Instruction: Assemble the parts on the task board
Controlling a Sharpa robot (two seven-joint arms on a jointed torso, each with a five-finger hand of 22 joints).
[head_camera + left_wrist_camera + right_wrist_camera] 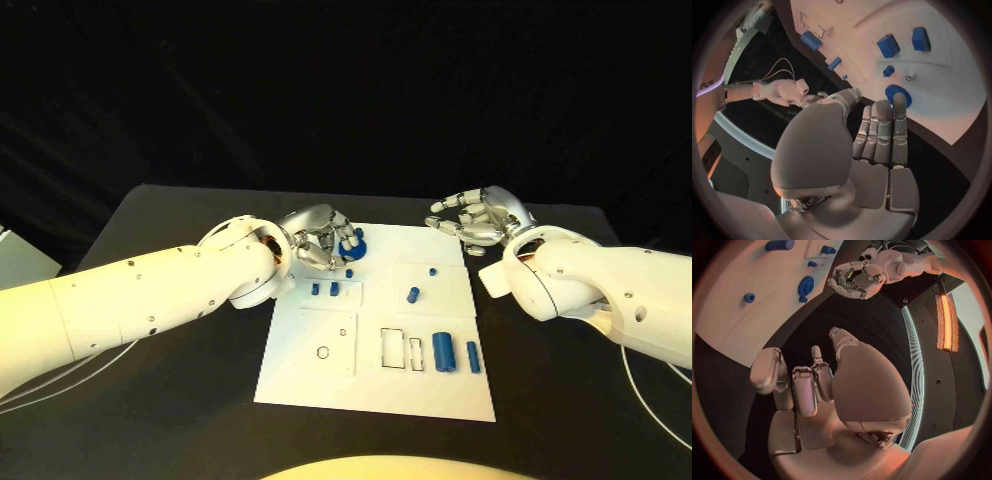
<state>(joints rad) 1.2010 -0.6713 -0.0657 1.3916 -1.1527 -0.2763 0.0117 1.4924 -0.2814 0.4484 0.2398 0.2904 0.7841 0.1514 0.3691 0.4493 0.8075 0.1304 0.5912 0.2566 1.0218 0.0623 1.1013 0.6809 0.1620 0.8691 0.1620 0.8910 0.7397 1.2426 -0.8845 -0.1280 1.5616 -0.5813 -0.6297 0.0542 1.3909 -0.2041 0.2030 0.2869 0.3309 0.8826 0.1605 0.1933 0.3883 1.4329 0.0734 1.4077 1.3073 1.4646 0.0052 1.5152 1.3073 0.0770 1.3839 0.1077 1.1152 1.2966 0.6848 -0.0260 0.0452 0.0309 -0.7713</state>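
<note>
My right hand (823, 390) hangs over the black table (817, 320), just off the task board (742, 315), fingers loosely apart and apparently empty. My left hand (856, 280) hovers at the board's edge, just beside a round blue part (806, 286).

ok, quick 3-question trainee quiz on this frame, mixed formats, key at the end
1. True or false: the right hand holds a blue part.
2. Which hand is over the round blue part at the task board's far edge?
A. left hand
B. right hand
C. neither
3. Fill in: the two long blue parts lie near the board's ____ edge, seen from the head view.

Key: 1 false; 2 A; 3 right
</note>
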